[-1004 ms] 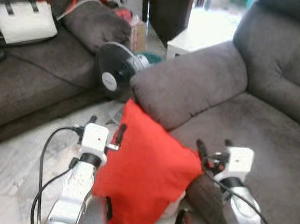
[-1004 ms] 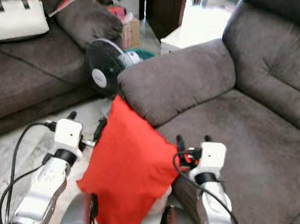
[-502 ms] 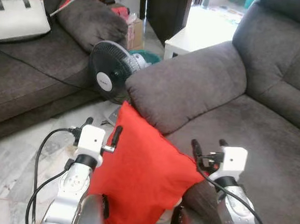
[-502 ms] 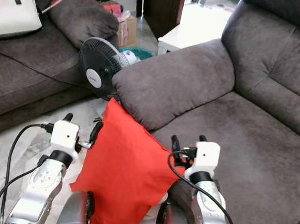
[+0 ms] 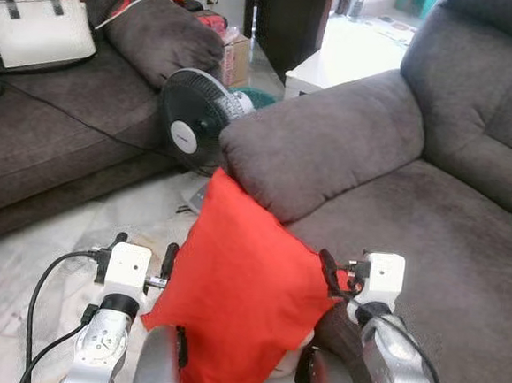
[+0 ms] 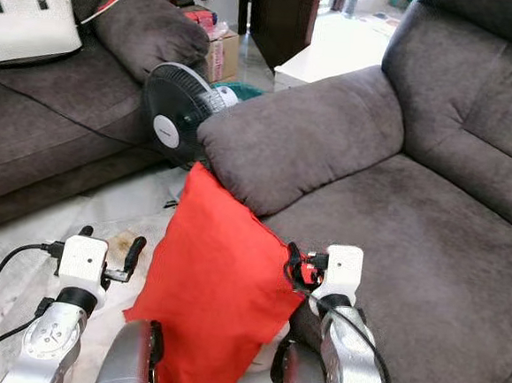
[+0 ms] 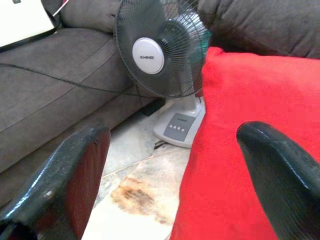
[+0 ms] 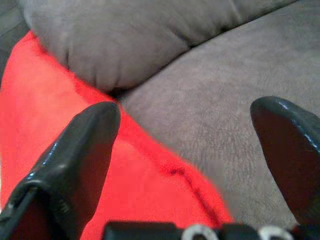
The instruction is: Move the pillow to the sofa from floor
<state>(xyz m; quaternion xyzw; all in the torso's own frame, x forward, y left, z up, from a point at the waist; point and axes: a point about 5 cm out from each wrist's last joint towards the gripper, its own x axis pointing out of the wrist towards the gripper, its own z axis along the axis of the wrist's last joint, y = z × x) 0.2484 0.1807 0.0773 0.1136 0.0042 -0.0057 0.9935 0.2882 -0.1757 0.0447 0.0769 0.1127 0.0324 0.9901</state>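
The red pillow [image 5: 239,288] stands on edge, its top corner leaning against the grey sofa's armrest [image 5: 331,140] and its right corner over the front of the sofa seat [image 5: 446,251]. My left gripper [image 5: 143,249] is open beside the pillow's left edge, one finger close to the fabric. In the left wrist view the pillow [image 7: 245,130] fills the space by one finger [image 7: 280,170]. My right gripper [image 5: 346,262] is open at the pillow's right corner, above the seat [image 8: 225,95]. The pillow's lower part is hidden behind my body.
A black standing fan [image 5: 194,129] is on the tiled floor just beyond the pillow, with its white base [image 7: 180,125] near my left gripper. A second grey sofa [image 5: 57,131] on the left carries a white handbag [image 5: 40,32]. A stained floor patch [image 7: 137,197] lies below.
My left gripper has dropped back and to the left, away from the pillow's upper edge. The right gripper has shifted slightly lower and left. The pillow still leans on the armrest.
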